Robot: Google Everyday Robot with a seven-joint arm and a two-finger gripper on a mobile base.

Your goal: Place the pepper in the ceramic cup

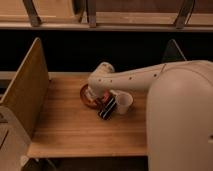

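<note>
At the frame's centre, on the light wooden tabletop (75,131), the round red-brown bowl (86,100) lies left and the small off-white ceramic cup (124,102) right, with the black striped block (107,109) between them and slightly in front. The gripper (101,95) hangs over the bowl's middle.

Clutter round the gripper (100,96), low over mid table (70,130)
Red-brown bowl (86,98) right under it; black striped block (107,108) just beside, nearer cam; wood board (25,95) well off cam-left; dark board (172,51) behind, cam-right.
</note>
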